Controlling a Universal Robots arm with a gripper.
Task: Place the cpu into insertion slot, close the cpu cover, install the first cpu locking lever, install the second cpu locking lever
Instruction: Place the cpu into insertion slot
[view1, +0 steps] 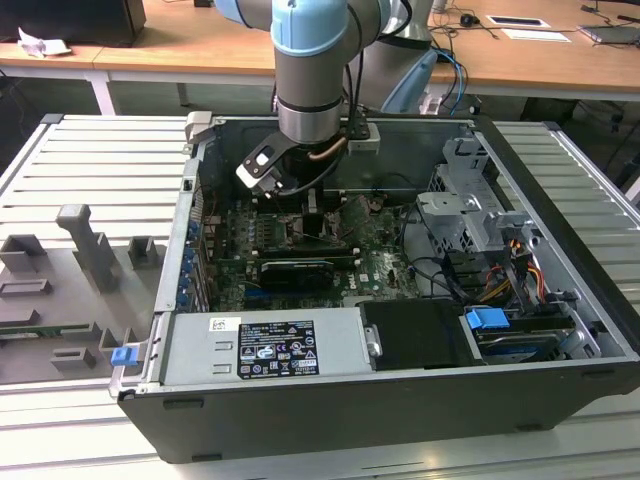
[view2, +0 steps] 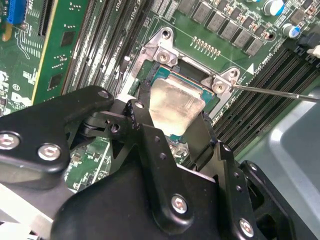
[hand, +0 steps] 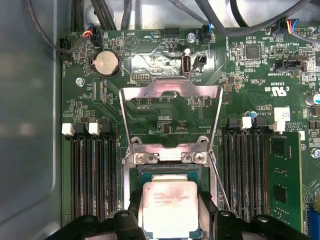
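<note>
In both wrist views the cpu (view2: 175, 100) (hand: 170, 202), a pale silver square chip, lies flat over the insertion slot (view2: 167, 55) (hand: 165, 157), inside its silver rim. My gripper (view2: 175, 119) (hand: 170, 216) is shut on the chip, one black finger (view2: 144, 112) against each of two opposite edges. The cpu cover (hand: 170, 92), a silver frame with a square window, is swung open beyond the slot. A thin locking lever (view2: 275, 93) (hand: 220, 182) sticks out beside the socket. In the exterior view the gripper (view1: 303, 212) reaches down into the case over the green board.
Long black memory slots (hand: 90, 175) (hand: 245, 170) flank the socket on both sides. The case wall (hand: 30, 125) is close by. Cables (view1: 440, 270), a drive cage (view1: 470, 215) and the power supply (view1: 270, 345) crowd the case. A grey fixture (view1: 80, 270) stands outside, at the exterior view's left.
</note>
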